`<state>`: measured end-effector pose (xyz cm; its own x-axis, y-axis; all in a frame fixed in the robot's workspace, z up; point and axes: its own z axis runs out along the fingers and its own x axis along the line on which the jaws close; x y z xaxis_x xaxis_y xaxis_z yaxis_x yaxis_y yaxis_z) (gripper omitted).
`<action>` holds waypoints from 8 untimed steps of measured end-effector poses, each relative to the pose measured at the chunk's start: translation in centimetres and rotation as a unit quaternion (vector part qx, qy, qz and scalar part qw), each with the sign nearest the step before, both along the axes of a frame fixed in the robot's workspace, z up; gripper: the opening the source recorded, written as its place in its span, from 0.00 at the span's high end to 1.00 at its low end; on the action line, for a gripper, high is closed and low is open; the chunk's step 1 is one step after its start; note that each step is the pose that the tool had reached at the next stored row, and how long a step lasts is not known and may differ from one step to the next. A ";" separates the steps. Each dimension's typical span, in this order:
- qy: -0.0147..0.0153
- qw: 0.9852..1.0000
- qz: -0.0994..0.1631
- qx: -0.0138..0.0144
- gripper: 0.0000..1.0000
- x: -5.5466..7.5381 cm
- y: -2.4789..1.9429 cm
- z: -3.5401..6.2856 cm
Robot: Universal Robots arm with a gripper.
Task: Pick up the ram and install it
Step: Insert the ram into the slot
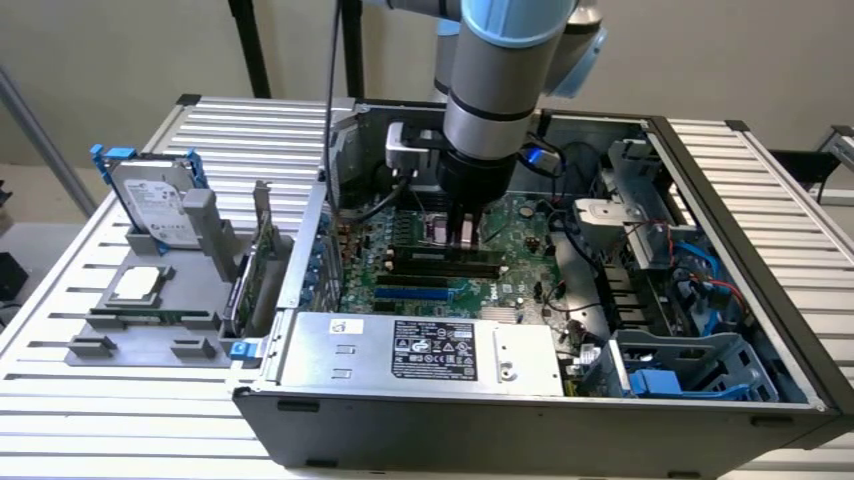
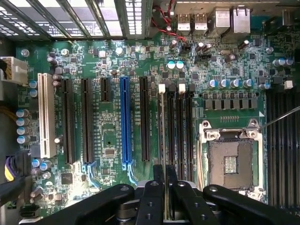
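So the gripper (image 2: 165, 187) is pinched narrow on the ram (image 2: 162, 136), holding it edge-on right over the memory slots (image 2: 180, 126), just beside the CPU socket (image 2: 230, 161). It's probably light, stiff and fragile, so grip the long edges, not the chips.

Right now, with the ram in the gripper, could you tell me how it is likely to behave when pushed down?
The ram, seen edge-on, is very thin, so probably light and stiff lengthwise but fragile sideways. The gripper grips it between narrow fingers, so it might tilt or slip if it meets the memory slots unevenly.
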<state>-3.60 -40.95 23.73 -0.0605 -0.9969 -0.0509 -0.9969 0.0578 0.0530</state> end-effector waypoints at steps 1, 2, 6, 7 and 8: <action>0.000 1.000 0.000 -0.001 0.86 0.0 0.12 -0.10; 0.000 1.000 0.000 -0.001 0.86 0.0 0.25 -0.22; 0.001 1.000 0.001 -0.006 0.86 0.0 0.62 -0.45; 0.001 1.000 0.001 -0.007 0.86 0.0 0.66 -0.49; 0.002 1.000 0.002 -0.009 0.86 0.0 0.69 -0.53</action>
<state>-3.63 -40.27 23.20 -0.0574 -0.9978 -0.0329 -0.9969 0.0555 0.0559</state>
